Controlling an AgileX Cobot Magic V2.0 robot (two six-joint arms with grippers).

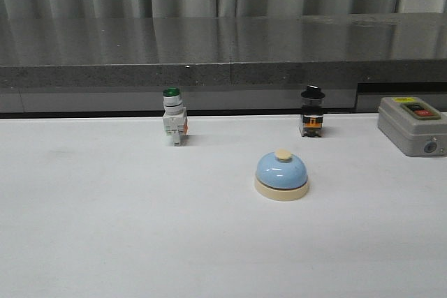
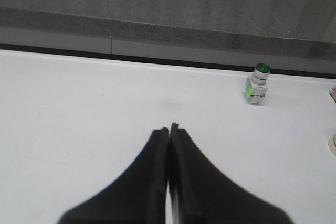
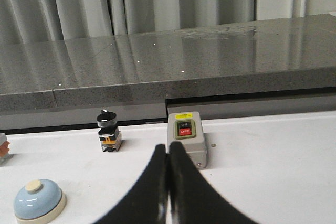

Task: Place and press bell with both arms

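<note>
The light-blue bell [image 1: 281, 175] with a cream base and cream button sits on the white table, right of centre. It also shows in the right wrist view [image 3: 39, 200], off to one side of my right gripper. My right gripper [image 3: 168, 148] is shut and empty, above the table in front of the grey box. My left gripper [image 2: 169, 128] is shut and empty over bare table, well away from the bell; only a sliver of cream rim [image 2: 333, 144] shows at that view's edge. Neither arm appears in the front view.
A green-capped white push-button switch [image 1: 173, 116] stands back left, also in the left wrist view [image 2: 258, 77]. A black-knob selector switch [image 1: 312, 112] stands back right. A grey box with red and black buttons [image 1: 412, 125] is at far right. A grey stone ledge [image 1: 223, 54] runs behind.
</note>
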